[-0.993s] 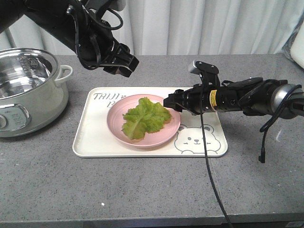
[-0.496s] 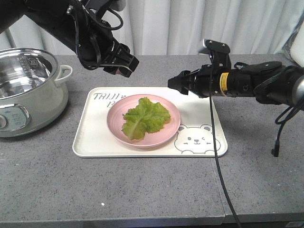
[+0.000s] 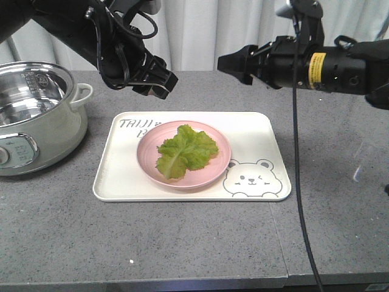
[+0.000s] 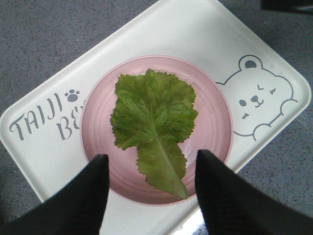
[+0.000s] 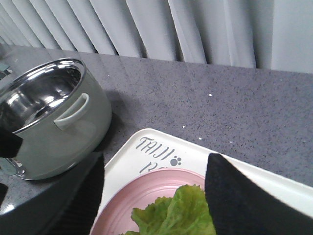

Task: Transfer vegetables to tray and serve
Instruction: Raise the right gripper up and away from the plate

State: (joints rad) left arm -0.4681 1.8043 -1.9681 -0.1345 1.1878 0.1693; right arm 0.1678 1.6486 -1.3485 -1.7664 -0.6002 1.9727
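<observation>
Near the tray, the wrist views show left claw and right claw spread, both empty.

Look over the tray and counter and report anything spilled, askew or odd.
Nothing stands out. The lettuce leaf lies flat inside the pink plate, which sits level on the tray. The pot stands upright beside it, with no spill. The left gripper and right gripper hang open and empty above.
</observation>
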